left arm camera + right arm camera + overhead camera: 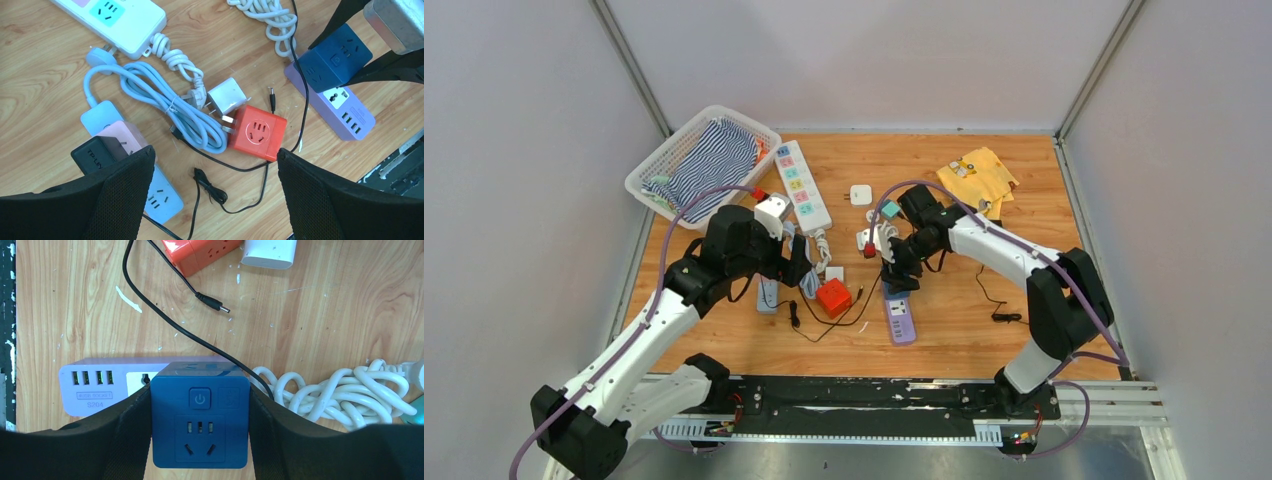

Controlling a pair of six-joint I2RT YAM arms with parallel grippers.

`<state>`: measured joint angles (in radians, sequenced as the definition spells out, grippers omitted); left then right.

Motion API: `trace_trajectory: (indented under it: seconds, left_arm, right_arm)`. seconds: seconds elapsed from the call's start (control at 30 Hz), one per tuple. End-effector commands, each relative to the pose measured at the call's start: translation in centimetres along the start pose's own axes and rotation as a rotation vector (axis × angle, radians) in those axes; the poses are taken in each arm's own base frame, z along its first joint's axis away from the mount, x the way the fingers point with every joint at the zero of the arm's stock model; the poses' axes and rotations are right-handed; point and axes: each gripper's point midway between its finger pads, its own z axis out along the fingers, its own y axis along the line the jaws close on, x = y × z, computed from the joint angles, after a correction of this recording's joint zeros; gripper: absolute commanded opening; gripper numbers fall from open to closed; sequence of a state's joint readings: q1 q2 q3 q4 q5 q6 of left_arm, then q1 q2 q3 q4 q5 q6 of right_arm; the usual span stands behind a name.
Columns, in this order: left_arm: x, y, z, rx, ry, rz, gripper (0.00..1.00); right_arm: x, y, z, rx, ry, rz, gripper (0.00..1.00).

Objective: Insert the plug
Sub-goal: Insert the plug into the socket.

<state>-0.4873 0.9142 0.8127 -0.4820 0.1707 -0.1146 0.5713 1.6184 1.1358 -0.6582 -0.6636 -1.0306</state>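
My right gripper is shut on a dark blue cube socket adapter, one finger on each side. The cube sits directly over the white socket end of the purple power strip. Its prongs are hidden, so I cannot tell whether they are in. The left wrist view shows the same cube on the far end of the purple strip. My left gripper is open and empty above a thin black cable, near a red cube socket.
A white adapter, a coiled light-blue cord and a light-blue strip with a black adapter lie under the left arm. A white power strip, a basket and a yellow cloth are at the back.
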Motion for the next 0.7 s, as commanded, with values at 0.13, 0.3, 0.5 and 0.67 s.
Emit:
trace_trajectory:
  seconds: [0.13, 0.3, 0.5, 0.67]
  left_arm:
    - [0.3, 0.4, -0.3, -0.019, 0.004, 0.016, 0.93]
    - [0.4, 0.5, -0.2, -0.022, 0.007, 0.016, 0.94]
    - [0.4, 0.5, -0.3, -0.023, 0.005, 0.018, 0.94]
    - [0.4, 0.5, -0.4, -0.025, 0.002, 0.019, 0.94]
  right_arm:
    - [3.3, 2.0, -0.2, -0.040, 0.152, 0.057, 0.27]
    - [0.6, 1.2, -2.1, 0.040, 0.084, 0.025, 0.67]
    - [-1.7, 0.7, -3.6, 0.096, 0.004, 0.047, 0.81]
    - [-2.1, 0.9, -4.0, 0.109, -0.011, 0.077, 0.83]
